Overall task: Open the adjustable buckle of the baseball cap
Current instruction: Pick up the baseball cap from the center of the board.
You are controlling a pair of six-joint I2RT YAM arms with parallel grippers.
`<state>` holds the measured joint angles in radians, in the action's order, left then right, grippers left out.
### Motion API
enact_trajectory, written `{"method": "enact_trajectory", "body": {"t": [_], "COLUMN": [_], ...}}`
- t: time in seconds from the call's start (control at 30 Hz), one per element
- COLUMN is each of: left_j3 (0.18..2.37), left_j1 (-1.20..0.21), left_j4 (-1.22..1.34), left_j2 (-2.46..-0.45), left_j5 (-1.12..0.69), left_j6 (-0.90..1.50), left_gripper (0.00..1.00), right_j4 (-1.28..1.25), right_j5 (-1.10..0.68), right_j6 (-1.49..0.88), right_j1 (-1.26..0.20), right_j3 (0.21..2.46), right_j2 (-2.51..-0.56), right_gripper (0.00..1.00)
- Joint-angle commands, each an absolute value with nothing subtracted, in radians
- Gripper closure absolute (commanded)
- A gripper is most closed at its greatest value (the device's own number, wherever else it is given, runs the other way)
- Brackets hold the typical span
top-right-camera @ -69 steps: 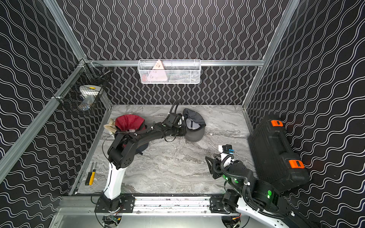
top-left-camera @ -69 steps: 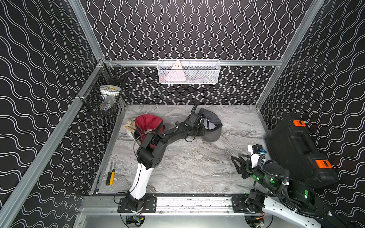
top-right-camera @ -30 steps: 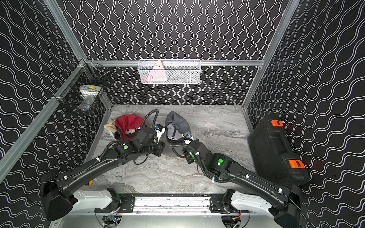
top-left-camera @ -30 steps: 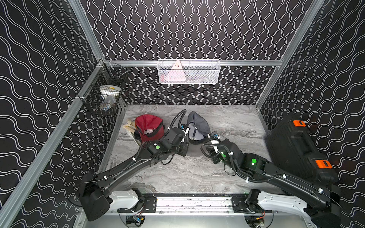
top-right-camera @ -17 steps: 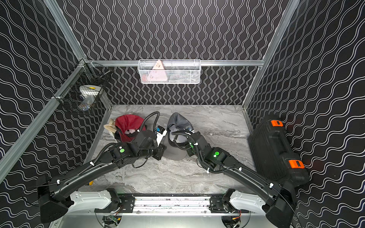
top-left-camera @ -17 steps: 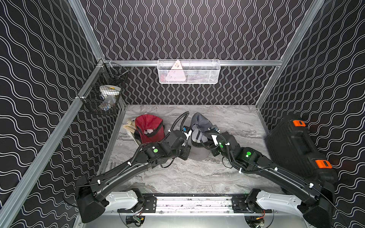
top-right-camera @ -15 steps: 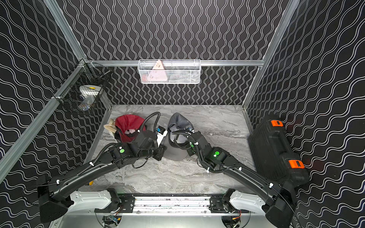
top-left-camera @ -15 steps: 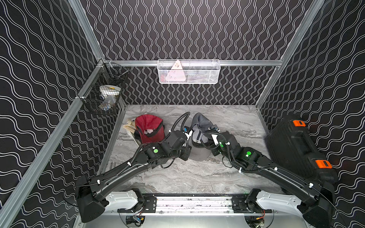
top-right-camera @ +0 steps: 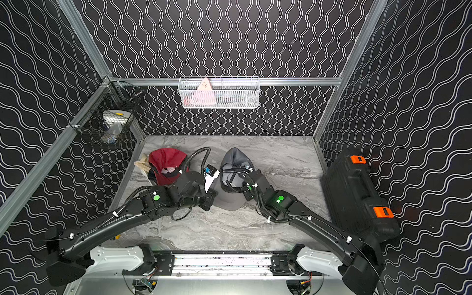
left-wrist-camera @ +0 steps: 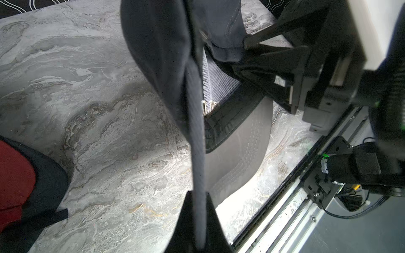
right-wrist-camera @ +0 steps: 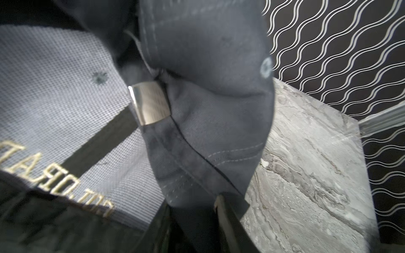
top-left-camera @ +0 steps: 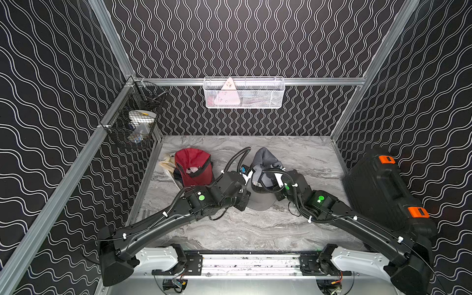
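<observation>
In both top views, grey cap (top-left-camera: 264, 159) — buckle (right-wrist-camera: 150, 103) indistinct.

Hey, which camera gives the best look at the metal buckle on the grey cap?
The right wrist view: the shiny buckle sits near the middle, close up against the grey cap. The left wrist view shows mainly the strap edge-on. In both top views the buckle cannot be made out.

grey cap (top-left-camera: 265, 158), red cap (top-left-camera: 191, 163), seemingly silver buckle (right-wrist-camera: 150, 103)
</observation>
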<state>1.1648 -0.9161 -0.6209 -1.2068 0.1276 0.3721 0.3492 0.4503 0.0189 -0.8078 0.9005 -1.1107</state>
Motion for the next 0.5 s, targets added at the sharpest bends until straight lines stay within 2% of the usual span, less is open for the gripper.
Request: {"method": "enact_trajectory", "body": {"t": [0.0,0.3,0.47], "left_j3": [1.162,1.153,1.143], "left_j1": [-0.917,-0.931,-0.953], "left_j4": [-0.601,-0.598,-0.592], "left_j2": [-1.194,-1.171,-1.151], "left_j5": [0.143,0.144,0.150], "left_j6": [0.392,0.399,0.406], "left_gripper": [1.00,1.00,1.00], "right_j4": [0.306,0.247,0.193], "right_j5": [0.508,0.578,0.598], "right_j6": [0.022,0.012,0.012], "right_j1": [-0.803,-0.800,-0.798], "right_j3": [0.889,0.846,0.818], "right_j2": [-1.077,-0.985,-0.937], "right_gripper": [0.66,0.78,0.90]}}
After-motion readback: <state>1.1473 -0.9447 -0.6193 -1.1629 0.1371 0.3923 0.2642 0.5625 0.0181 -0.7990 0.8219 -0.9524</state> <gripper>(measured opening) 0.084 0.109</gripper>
